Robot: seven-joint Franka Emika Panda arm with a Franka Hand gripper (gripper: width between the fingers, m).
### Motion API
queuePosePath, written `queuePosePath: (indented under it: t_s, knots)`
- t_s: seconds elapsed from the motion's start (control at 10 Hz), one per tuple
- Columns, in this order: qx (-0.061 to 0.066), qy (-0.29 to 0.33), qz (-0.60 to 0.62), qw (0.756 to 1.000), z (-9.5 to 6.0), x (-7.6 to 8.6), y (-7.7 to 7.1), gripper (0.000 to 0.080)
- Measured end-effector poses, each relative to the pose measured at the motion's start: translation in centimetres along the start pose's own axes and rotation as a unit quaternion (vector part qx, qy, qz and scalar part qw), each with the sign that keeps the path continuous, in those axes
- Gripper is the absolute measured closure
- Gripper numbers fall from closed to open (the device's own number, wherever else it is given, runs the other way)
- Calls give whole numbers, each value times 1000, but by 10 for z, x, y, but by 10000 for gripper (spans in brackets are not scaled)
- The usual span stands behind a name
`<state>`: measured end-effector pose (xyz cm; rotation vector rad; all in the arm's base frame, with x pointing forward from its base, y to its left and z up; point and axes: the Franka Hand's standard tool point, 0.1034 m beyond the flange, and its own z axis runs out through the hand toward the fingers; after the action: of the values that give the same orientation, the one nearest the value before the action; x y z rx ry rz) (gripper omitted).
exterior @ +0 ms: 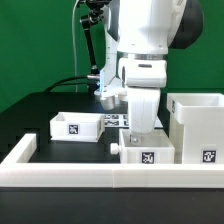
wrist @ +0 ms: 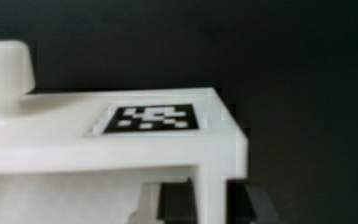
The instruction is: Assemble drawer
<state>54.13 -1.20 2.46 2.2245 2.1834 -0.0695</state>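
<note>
My gripper is lowered onto a small white drawer part with black marker tags, near the front of the table. In the wrist view my dark fingers stand on either side of a thin white wall of this part, and the gripper is shut on that wall. A tag lies on the part's front face, and a rounded white post sticks out beside it. A low open white box sits at the exterior view's left. A taller white box stands at the exterior view's right, close to the gripped part.
A white L-shaped wall runs along the table's front and left. The marker board lies flat behind the gripper. A black stand with cables rises at the back, in front of a green backdrop.
</note>
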Motion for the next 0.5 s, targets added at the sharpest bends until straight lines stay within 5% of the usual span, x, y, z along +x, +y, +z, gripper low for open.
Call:
queuePosePath:
  t_s: [0.5]
  knots:
    - [3,4,5,1000,0,16,1,758]
